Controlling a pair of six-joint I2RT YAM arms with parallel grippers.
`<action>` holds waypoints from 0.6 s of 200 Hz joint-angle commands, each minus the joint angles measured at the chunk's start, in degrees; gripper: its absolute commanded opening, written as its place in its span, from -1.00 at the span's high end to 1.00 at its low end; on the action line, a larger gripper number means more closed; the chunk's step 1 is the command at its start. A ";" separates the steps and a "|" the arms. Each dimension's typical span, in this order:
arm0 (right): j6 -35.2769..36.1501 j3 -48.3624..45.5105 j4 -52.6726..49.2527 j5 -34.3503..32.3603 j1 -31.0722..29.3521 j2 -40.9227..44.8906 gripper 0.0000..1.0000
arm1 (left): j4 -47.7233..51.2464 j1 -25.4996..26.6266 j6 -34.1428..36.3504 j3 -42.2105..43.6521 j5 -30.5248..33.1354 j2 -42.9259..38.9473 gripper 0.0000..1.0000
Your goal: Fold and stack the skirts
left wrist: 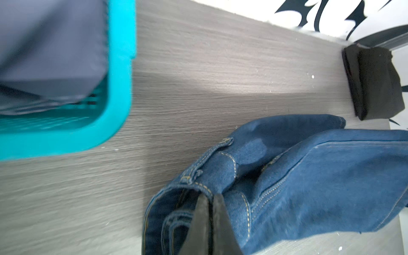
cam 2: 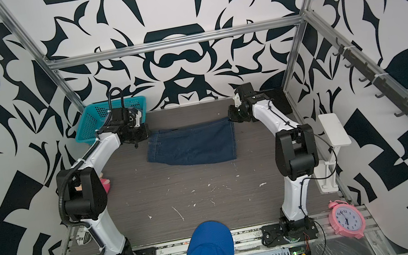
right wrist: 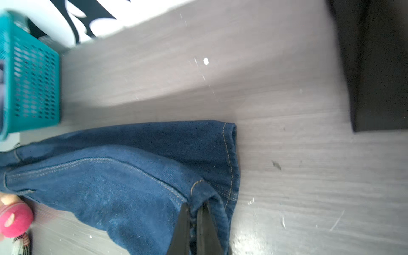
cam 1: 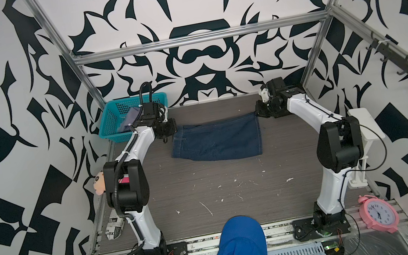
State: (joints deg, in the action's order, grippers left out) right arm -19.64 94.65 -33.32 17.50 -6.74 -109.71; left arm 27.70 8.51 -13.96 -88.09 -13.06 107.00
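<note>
The dark blue denim skirt (cam 1: 216, 141) (cam 2: 192, 147) lies across the back middle of the table, its two far corners lifted. My left gripper (cam 1: 173, 131) (left wrist: 212, 196) is shut on the waistband corner of the denim (left wrist: 331, 176). At the opposite far corner, my right gripper (cam 1: 257, 113) (right wrist: 195, 206) is shut on the hem of the denim (right wrist: 110, 176). A folded black skirt (cam 2: 277, 101) (left wrist: 375, 84) (right wrist: 379, 66) rests at the back right, behind the right arm. The lavender-grey skirt (cam 1: 135, 115) (left wrist: 50, 44) sits in the teal basket (cam 1: 116, 121) (left wrist: 119, 88).
A bright blue mesh cap lies over the front rail. A pink alarm clock (cam 1: 378, 212) and a white stand (cam 1: 364, 125) are on the right. A plush toy (cam 1: 99, 182) and a printed pouch (cam 1: 112, 226) lie behind the left arm.
</note>
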 commanded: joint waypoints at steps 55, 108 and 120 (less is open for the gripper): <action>-0.78 10.21 -1.75 -2.08 0.24 0.16 1.00 | -0.54 -3.59 -0.02 3.87 0.40 -4.34 1.00; -1.04 -1.54 2.56 0.88 0.24 14.85 1.00 | -3.15 -3.57 -1.33 11.11 -5.93 -15.39 1.00; -1.19 -5.98 3.69 1.13 0.24 19.54 1.00 | -3.15 -3.50 -1.59 13.43 -7.20 -18.81 1.00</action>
State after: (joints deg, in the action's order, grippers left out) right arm -20.29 94.30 -34.00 18.04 -6.94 -100.86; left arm 25.85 5.45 -14.44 -77.97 -16.60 95.07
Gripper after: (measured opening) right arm 0.066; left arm 0.058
